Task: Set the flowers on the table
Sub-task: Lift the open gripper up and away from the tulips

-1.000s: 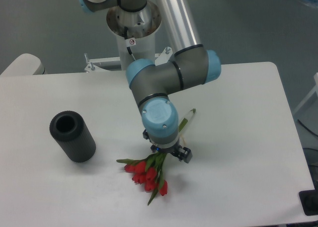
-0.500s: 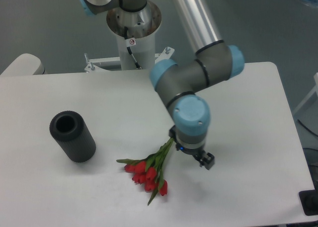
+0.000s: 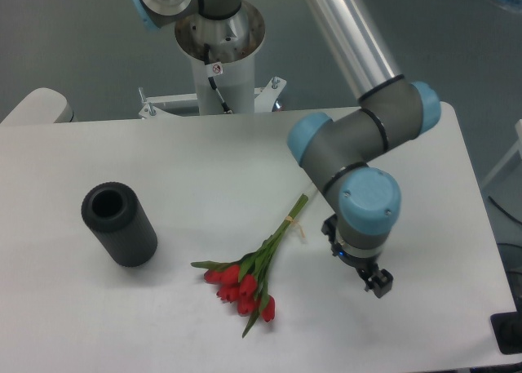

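Small bunch of red tulip-like buds on long thin green stems (image 3: 249, 275) lying flat on the large white matte tabletop with rounded corners (image 3: 424, 136), buds toward the near edge, stem ends pointing up and to the right. Nothing gripping the bunch; clear gap of bare white between stem tips and arm. Black two-finger gripper (image 3: 371, 277) hanging under the grey-and-blue wrist, to the right of the stems and apart from them. Jaws open, though from above the wrist housing hides most of the fingers, only a dark stub showing at the lower right. Black hollow cylinder with ribbed rim (image 3: 119, 224) standing upright at left, well apart from the flowers, mouth open and nothing visible inside. Judged status: placement essentially done, flowers resting on the table and free. Step in hand judged to be retreat. To do it well: lift straight up before any sideways travel, to avoid sweeping the stem ends or the loose leaf near them; route away to the right or rear, not back across the bunch. Risk judged low; light stems would shift easily if brushed. Check after retreat that bunch rests fully on the tabletop.
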`<state>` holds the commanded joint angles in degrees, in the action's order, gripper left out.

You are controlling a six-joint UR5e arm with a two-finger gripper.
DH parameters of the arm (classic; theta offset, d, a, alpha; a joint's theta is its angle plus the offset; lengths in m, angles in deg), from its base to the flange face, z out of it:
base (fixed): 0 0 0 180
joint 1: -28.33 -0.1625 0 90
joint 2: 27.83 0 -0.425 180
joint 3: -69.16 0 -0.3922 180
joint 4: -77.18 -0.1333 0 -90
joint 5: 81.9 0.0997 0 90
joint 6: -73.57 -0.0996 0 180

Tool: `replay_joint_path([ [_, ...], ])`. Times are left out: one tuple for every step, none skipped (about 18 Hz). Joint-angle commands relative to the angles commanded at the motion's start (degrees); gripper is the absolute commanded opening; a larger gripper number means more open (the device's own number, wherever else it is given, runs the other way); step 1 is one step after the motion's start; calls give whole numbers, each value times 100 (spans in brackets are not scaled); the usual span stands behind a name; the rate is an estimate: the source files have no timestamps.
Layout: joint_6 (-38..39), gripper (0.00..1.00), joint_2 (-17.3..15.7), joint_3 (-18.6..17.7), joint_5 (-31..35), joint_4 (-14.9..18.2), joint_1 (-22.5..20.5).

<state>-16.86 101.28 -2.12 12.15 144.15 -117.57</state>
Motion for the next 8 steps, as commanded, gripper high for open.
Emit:
replay_joint_path([
  [-44, 100, 9, 0, -105, 0, -35],
  [-45, 100, 9, 0, -124, 0, -44],
  [-53, 100, 9, 0, -124, 0, -44],
  [-54, 100, 9, -8, -124, 0, -44],
  [-54, 100, 0, -17, -124, -9, -44],
  [-54, 100, 0, -26, -124, -9, -44],
  [-54, 100, 0, -26, -124, -9, -44],
  [-54, 100, 0, -26, -124, -9, -44],
])
